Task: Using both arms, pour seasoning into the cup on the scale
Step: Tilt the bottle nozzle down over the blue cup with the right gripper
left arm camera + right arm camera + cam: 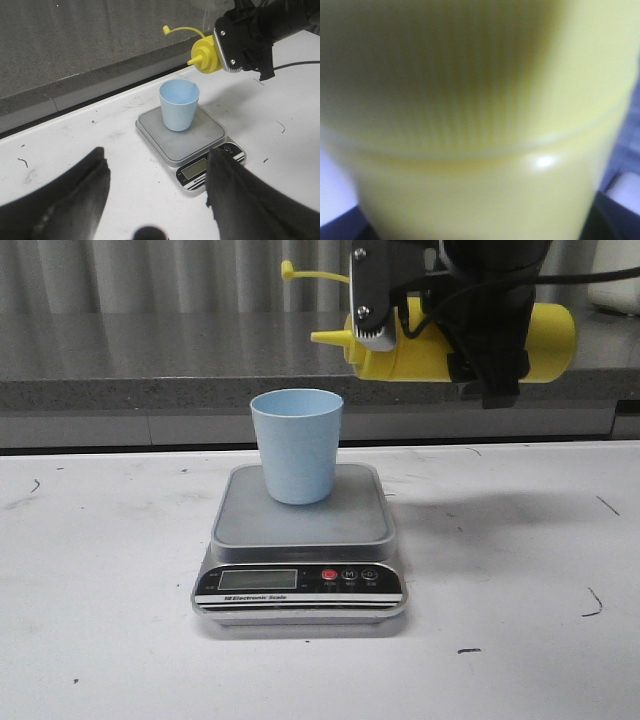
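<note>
The pale blue cup [296,444] stands upright on the steel platform of the scale [300,540]. Above and to its right, my right gripper [440,335] is shut on the yellow seasoning bottle [545,340], holding it roughly level with its nozzle [328,337] pointing left, above the right part of the cup's rim. The cap strap [312,274] sticks out leftward. That bottle [480,120] fills the right wrist view, blurred. My left gripper [155,185] is open over bare table in front of the scale [200,145], well short of the cup [178,105]. It does not show in the front view.
A grey stone ledge [150,365] runs along the back of the white table [100,640]. The table carries small dark scuff marks. A dark cable [295,64] trails from the right arm.
</note>
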